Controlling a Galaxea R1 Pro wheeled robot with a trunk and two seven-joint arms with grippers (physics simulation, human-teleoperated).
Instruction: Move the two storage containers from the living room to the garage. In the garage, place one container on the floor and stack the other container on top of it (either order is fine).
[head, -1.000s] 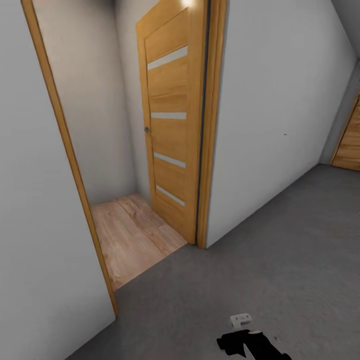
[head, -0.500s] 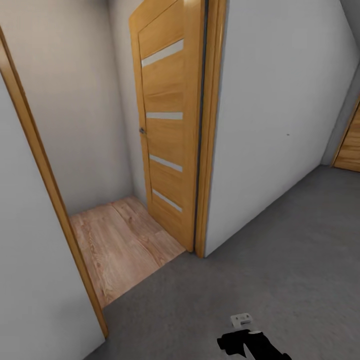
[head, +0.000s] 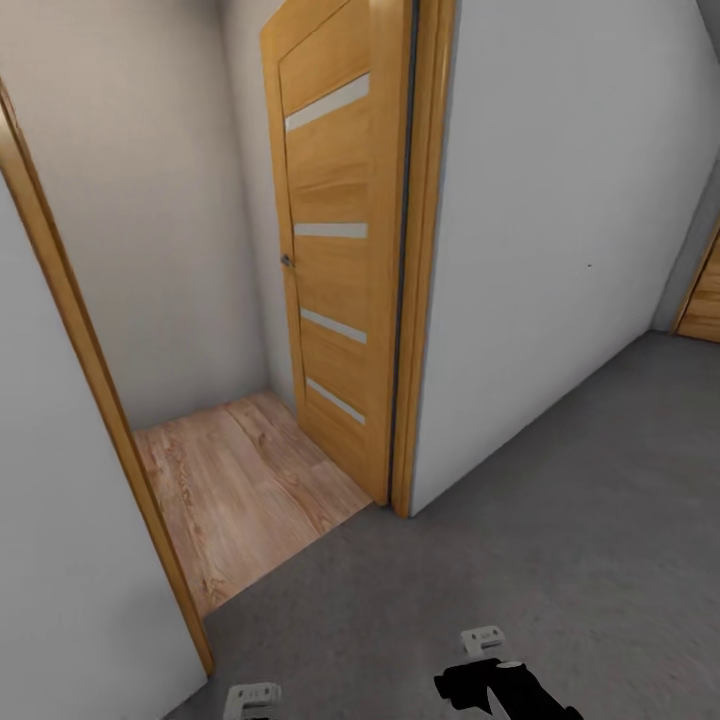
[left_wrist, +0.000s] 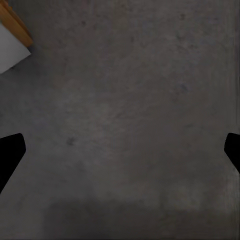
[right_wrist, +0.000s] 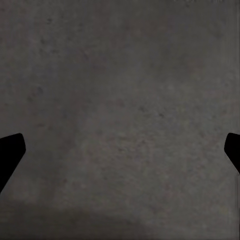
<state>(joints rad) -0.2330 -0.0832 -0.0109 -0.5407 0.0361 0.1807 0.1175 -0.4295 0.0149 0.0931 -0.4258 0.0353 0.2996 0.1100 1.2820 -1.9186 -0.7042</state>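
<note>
At the garage doorway, an orange wooden door (head: 335, 250) with four frosted strips stands open over pale wood planks (head: 245, 490). Rough, speckled grey concrete floor (head: 560, 520) spreads beneath the robot, plain white walls (head: 560, 200) rising behind. Both wrist views show the left gripper (left_wrist: 120, 150) and right gripper (right_wrist: 120, 150) with dark fingers spread wide, holding nothing, above the concrete.

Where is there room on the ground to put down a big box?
The grey concrete floor is bare from the white wall down to the robot. Both wrist views show plain concrete under the open left pincer and right pincer. The wood floor past the open door is a narrow strip, tight between door and frame.
</note>
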